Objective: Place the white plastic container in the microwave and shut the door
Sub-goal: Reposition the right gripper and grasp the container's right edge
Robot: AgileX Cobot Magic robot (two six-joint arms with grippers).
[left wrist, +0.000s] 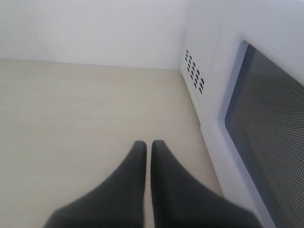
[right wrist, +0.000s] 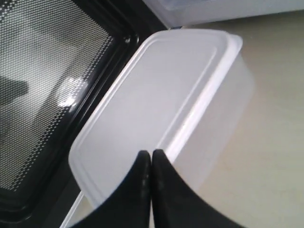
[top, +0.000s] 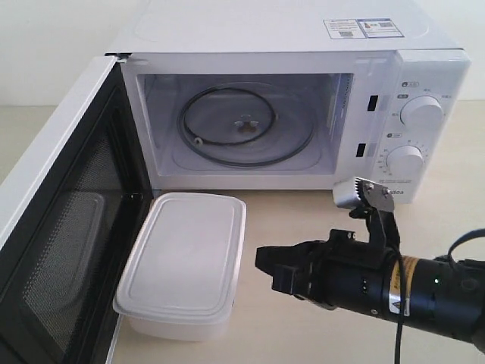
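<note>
**Nothing loaded yet: box outside, door wide open**

The microwave (top: pixel 303 45) stands at the back of the table (top: pixel 318 227) with its cavity open to view. The glass turntable (top: pixel 246 125) inside carries nothing. The door (top: pixel 68 220) is swung fully out toward 9 o'clock in the exterior view, its black inner face and mesh window turned toward the work area. The opening needs no further clearing, as far as I can judge.

The white plastic container (top: pixel 186 258) sits lid-on on the table, at about 7 o'clock from the cavity mouth. It is just in front of the oven's lower edge and just beside the door's inner face. It is not gripped or lifted.

The right gripper (top: pixel 265 265) lies at 3 o'clock of the container, near it but apart, pointing at its long side. In the right wrist view the right gripper's fingers (right wrist: pixel 159 190) are pressed together and hold nothing.

The left gripper (left wrist: pixel 147 145) does not show in the exterior view. Its wrist camera shows it over bare table beside the door's outer face, its jaws drawn to a thin slit and empty.

By my reading, every step remains: opening the right claw, grasping the box, carrying it toward 1 o'clock onto the turntable, releasing, then swinging the door shut.
</note>
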